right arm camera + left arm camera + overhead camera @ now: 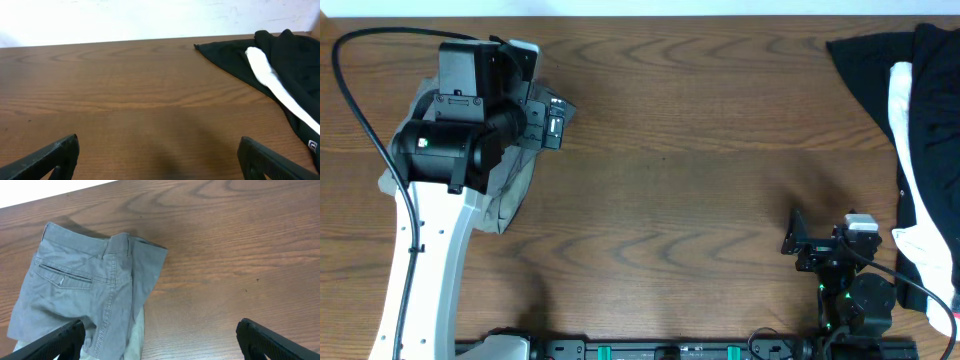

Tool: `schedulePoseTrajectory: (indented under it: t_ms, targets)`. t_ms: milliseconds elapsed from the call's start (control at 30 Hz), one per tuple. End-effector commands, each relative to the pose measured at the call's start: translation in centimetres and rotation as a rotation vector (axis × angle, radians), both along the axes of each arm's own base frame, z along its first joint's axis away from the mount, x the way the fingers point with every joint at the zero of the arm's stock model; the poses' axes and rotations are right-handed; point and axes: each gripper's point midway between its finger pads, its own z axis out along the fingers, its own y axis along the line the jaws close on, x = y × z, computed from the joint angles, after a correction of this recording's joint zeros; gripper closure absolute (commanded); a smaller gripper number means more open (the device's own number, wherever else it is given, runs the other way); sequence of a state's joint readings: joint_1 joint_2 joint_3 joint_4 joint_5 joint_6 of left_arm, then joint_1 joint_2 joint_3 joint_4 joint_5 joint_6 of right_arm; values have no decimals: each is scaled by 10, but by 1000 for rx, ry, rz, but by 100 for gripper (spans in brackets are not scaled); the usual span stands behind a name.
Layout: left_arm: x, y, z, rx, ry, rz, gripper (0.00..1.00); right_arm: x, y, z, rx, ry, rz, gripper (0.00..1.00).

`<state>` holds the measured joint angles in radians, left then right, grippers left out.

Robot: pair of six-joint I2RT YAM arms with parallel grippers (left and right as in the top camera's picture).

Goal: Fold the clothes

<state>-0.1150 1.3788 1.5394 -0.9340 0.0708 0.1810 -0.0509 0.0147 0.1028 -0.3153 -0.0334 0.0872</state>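
Big brown tabletop (700, 200). Black clothes (930, 110) w/ a white piece (265, 75) sit at the far R edge, off to the R of the right claw (160, 157), which is wide & holds nothing. Grey shorts (85, 295) lie bunched at the far L, just under the left claw (160, 340), also wide & empty. Shorts sit mostly under one finger, waist end away; the other finger is over bare wood. L arm is much nearer, so prob. it grabs them.
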Motion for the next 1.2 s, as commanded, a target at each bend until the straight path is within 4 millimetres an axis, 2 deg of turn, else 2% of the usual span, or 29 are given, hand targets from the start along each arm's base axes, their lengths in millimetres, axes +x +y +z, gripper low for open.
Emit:
schedulePoseTrajectory:
  t_ms: [0,633,767,967,1167]
  targets:
    - [1,1,1,10,-5,0,2,0,4,-1,-4,-5,22,1]
    - [0,2,1,13,-3,3,2,0,4,-1,-4,-5,22,1]
    - [-7,4,11,16,-31,6,2,0,4,-1,-4,-5,22,1]
    - [-15,13,36,-26,-218,53,2,0,4,-1,-4,-5,22,1]
    - [-39,32,39,-59,-415,107,2,0,4,-1,-4,-5,22,1]
